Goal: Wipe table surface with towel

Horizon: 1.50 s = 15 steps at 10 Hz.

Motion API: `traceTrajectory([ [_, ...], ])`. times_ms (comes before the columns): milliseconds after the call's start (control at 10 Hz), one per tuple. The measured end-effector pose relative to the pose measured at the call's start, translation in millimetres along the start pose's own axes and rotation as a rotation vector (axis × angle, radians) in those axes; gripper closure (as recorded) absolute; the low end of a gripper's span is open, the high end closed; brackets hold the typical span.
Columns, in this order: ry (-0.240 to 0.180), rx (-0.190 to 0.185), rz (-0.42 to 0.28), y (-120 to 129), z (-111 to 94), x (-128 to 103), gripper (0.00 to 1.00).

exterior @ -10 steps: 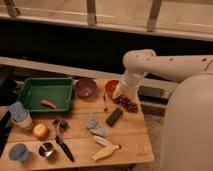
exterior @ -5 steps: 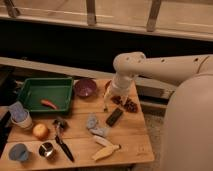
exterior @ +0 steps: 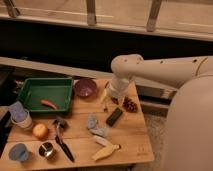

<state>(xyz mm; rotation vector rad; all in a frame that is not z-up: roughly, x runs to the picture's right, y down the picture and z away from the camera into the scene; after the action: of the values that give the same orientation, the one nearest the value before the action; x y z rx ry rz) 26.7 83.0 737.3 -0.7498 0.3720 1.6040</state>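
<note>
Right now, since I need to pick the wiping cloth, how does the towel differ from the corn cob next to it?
The towel is grey-blue; the corn cob is pale yellow. The towel is rumpled and shapeless; the corn cob is long and tapered. The towel lies toward the middle of the table surface; the corn cob nearer its front edge. Both rest on it, apart from the gripper, which hangs beside the purple bowl.

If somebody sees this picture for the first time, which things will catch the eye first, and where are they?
The big white arm reaches in from the right, its open gripper hanging above the table surface beside the purple bowl. Next comes the bright green tray at the back left, and the crumpled grey-blue towel lying untouched near the middle.
</note>
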Motion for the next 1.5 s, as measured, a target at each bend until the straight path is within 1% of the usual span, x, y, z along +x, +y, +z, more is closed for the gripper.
traceTrajectory([
  [100, 0.024, -0.012, -0.031, 15.4, 12.2, 15.1, 0.36],
  [300, 0.084, -0.047, -0.078, 46.6, 40.8, 54.9, 0.36],
  [400, 0.102, -0.057, -0.089, 55.8, 48.8, 67.3, 0.36],
  [500, 0.111, -0.061, -0.094, 60.4, 52.3, 73.6, 0.36],
  [800, 0.111, -0.058, -0.089, 59.4, 52.1, 73.0, 0.36],
  [900, 0.124, -0.059, -0.092, 60.6, 55.3, 70.9, 0.36],
  [1000, 0.147, -0.062, -0.091, 59.2, 62.0, 65.4, 0.36],
  [1100, 0.169, -0.066, -0.093, 60.1, 71.3, 60.8, 0.36],
  [1300, 0.235, -0.071, -0.103, 60.6, 113.4, 47.3, 0.36],
  [1500, 0.258, -0.070, -0.092, 56.7, 139.7, 40.2, 0.36],
])
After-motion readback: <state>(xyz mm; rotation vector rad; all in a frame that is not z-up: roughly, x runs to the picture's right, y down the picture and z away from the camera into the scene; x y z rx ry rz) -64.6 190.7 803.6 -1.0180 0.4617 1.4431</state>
